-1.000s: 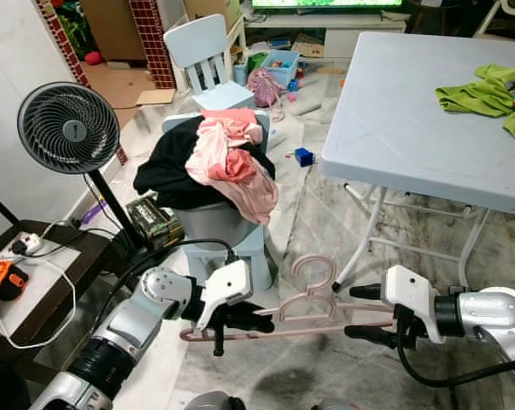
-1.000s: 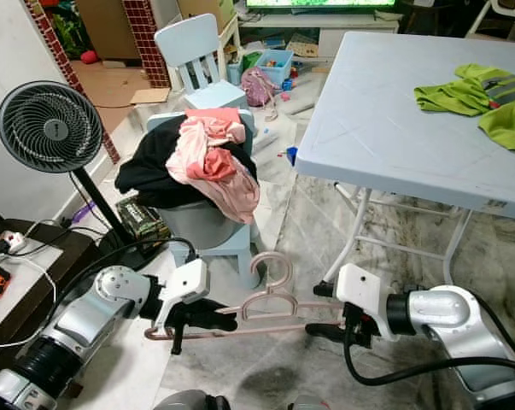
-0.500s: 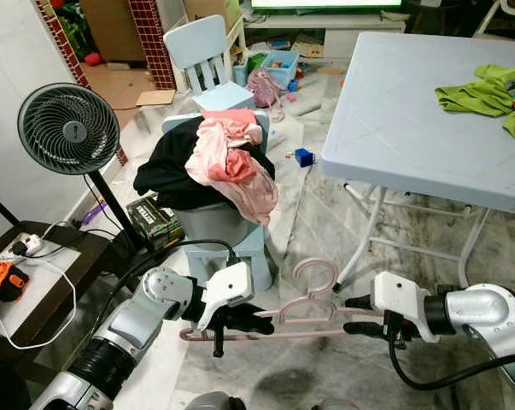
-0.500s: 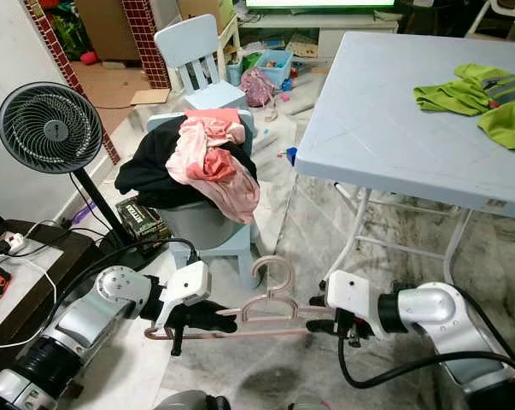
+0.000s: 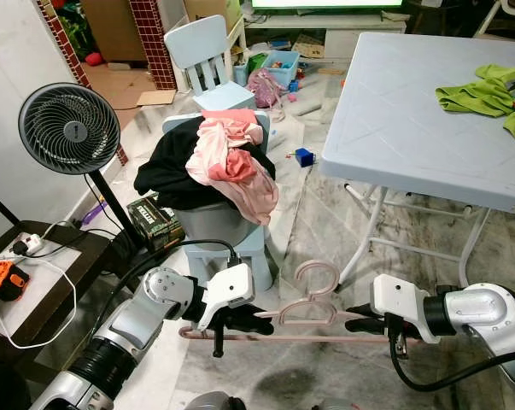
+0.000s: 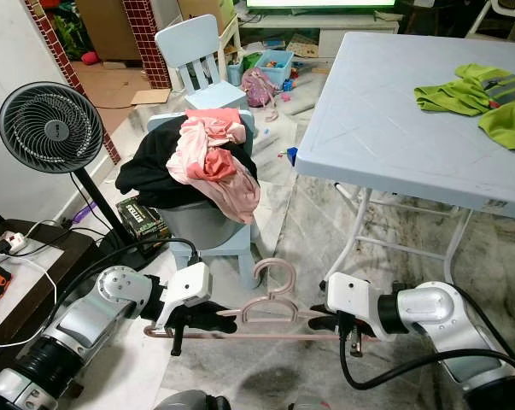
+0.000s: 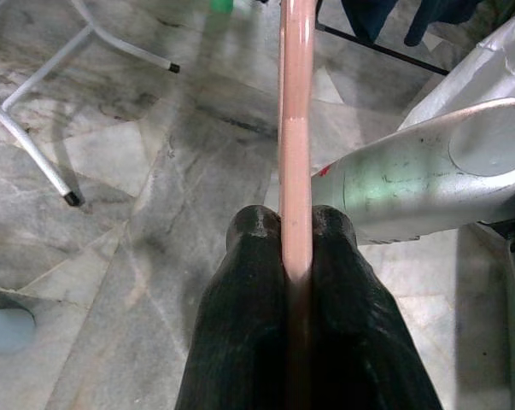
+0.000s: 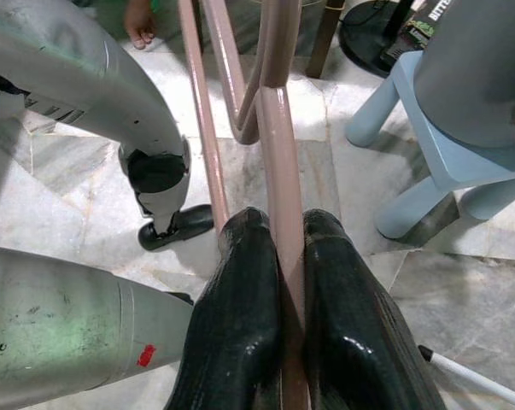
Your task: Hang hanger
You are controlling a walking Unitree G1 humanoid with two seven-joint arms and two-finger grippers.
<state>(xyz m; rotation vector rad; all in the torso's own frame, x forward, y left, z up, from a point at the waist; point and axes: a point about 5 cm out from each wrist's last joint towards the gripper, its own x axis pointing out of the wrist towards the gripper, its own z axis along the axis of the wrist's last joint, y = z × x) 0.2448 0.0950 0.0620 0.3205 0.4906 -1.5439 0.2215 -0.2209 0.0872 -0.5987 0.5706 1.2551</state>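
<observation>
At upper left you see a fan (image 5: pixel 67 128); clothes (image 5: pixel 214 166) pile centre, a table (image 5: pixel 411 128) at right.

One fan (image 5: pixel 68 128), one table (image 5: pixel 402 128), two chairs (image 5: pixel 197 51), and one hanger.

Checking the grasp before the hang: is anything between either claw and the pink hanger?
Nothing visible. The left claw is shut on the pink hanger at one end of its bar, and the right claw is shut on the other end.
</observation>
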